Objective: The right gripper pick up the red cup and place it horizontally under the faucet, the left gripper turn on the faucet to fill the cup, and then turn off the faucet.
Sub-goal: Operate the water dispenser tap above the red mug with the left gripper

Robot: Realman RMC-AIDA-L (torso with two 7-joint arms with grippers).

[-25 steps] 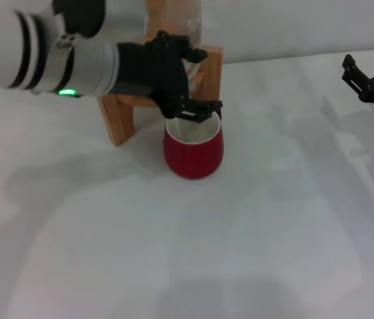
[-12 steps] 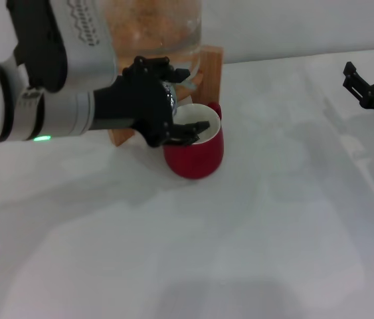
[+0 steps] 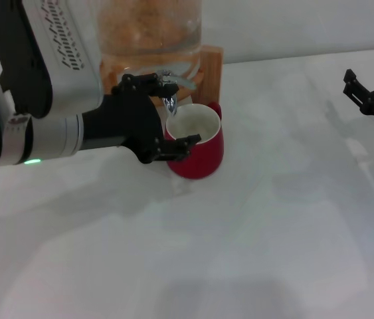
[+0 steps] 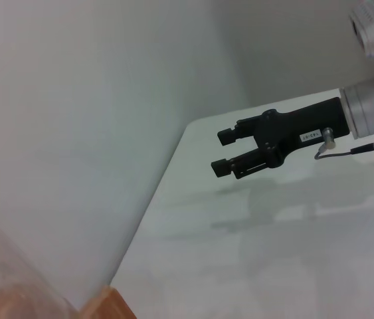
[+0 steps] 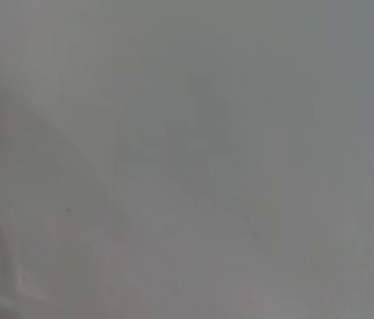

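Red cup (image 3: 196, 147) sits upper centre under the faucet (image 3: 169, 90); left gripper (image 3: 160, 116), fingers spread (holding nothing), should work the lever gently. Right gripper (image 3: 373, 83) waits, open, far right.

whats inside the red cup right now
The red cup stands upright under the faucet. Only its white inner wall shows; I cannot tell if there is water in it. The left gripper covers the near rim; the right gripper is parked far right.

The red cup (image 3: 196, 141) stands under the faucet (image 3: 169, 101), on the table (image 3: 253, 232).
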